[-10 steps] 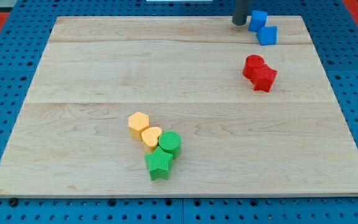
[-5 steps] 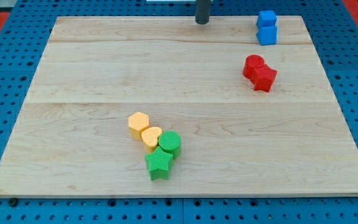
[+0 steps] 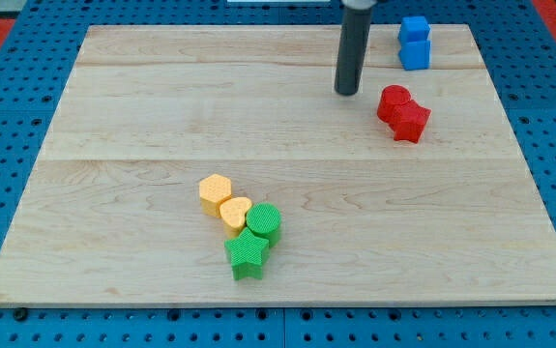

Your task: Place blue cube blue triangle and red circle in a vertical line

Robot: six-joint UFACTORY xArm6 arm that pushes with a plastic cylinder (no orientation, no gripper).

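Camera view: your two blue blocks (image 3: 414,42) sit stacked in line at the bench's (image 3: 161,116) top right, touching; which is cube and which triangle you can't tell. The red circle (image 3: 392,101) lies below them, slightly left, touching a red star (image 3: 411,121). My tip (image 3: 346,92) stands just left of the circle, apart. No pincer on this rig. Judged: blues aligned; red still needs nudging right.

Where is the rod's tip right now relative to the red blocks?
My tip sits in the view's upper right part of the board, just left of the red circle with a small gap, below and left of the blue blocks.
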